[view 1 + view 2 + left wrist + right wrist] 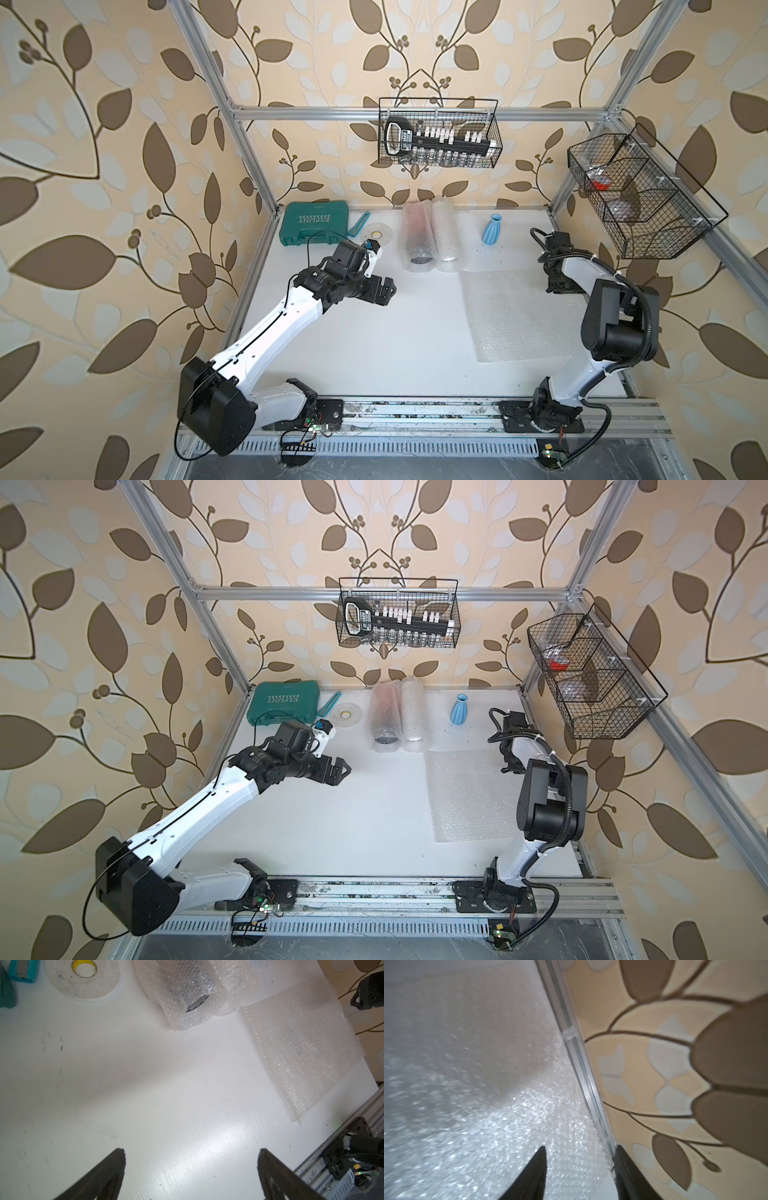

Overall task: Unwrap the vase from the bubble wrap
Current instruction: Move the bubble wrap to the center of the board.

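Note:
A light blue vase [496,230] [461,710] stands upright and bare at the back right of the white table. In front of it a flat bubble wrap sheet [515,311] [469,796] [301,1043] lies spread out. Two rolled bubble wrap tubes [419,239] [386,717] lie side by side at the back centre, and the left one [187,991] has a dark object inside. My left gripper [388,291] [343,771] [191,1153] hovers open over bare table, left of the tubes. My right gripper [559,286] [511,766] [580,1148] is open just above the sheet's [508,1126] right edge.
A green tool case [313,226], a teal tool [359,224] and a white tape roll [380,232] [83,978] sit at the back left. Wire baskets hang on the back wall [438,133] and the right wall [636,199]. An aluminium frame rail [579,1059] borders the table's right side.

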`<action>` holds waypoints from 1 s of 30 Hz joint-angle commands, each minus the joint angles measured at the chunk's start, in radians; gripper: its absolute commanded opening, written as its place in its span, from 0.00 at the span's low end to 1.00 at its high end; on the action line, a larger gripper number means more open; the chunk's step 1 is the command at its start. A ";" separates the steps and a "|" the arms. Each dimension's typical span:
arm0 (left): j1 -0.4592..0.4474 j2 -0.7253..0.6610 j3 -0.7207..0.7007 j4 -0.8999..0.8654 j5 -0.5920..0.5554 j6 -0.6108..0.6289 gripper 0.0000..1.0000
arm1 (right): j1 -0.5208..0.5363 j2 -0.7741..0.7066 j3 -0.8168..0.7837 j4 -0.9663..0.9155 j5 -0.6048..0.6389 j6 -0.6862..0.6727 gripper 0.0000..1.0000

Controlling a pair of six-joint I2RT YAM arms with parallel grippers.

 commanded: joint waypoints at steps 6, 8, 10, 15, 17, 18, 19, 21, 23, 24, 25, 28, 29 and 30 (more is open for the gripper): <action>0.074 0.291 0.258 0.027 0.034 -0.140 0.99 | 0.057 -0.169 -0.087 0.081 -0.470 0.142 0.53; 0.103 0.372 0.321 0.036 0.072 -0.185 0.99 | 0.069 -0.210 -0.121 0.125 -0.579 0.162 0.54; 0.127 0.460 0.393 0.030 0.126 -0.223 0.99 | 0.080 -0.244 -0.145 0.157 -0.663 0.179 0.55; 0.141 0.642 0.563 0.029 0.197 -0.263 0.99 | 0.113 -0.290 -0.182 0.198 -0.788 0.196 0.56; 0.144 0.692 0.617 0.045 0.203 -0.271 0.99 | 0.123 -0.297 -0.190 0.203 -0.828 0.195 0.56; 0.146 0.717 0.643 0.047 0.205 -0.274 0.99 | 0.126 -0.296 -0.193 0.203 -0.841 0.199 0.56; 0.149 0.745 0.674 0.049 0.212 -0.277 0.99 | 0.130 -0.297 -0.197 0.207 -0.855 0.201 0.57; 0.156 0.800 0.738 0.040 0.228 -0.280 0.99 | 0.137 -0.290 -0.203 0.212 -0.880 0.203 0.57; 0.158 0.857 0.815 0.015 0.224 -0.281 0.99 | 0.147 -0.282 -0.207 0.213 -0.892 0.203 0.57; 0.158 0.880 0.843 0.014 0.233 -0.279 0.99 | 0.153 -0.280 -0.210 0.218 -0.898 0.203 0.57; 0.158 0.901 0.873 0.014 0.244 -0.277 0.99 | 0.157 -0.275 -0.211 0.221 -0.904 0.204 0.58; 0.158 0.970 0.977 -0.003 0.278 -0.276 0.99 | 0.170 -0.263 -0.210 0.227 -0.918 0.210 0.58; 0.158 0.991 1.007 -0.014 0.275 -0.275 0.99 | 0.173 -0.260 -0.209 0.229 -0.922 0.213 0.58; 0.158 1.006 1.028 -0.025 0.270 -0.277 0.99 | 0.176 -0.257 -0.210 0.231 -0.922 0.216 0.58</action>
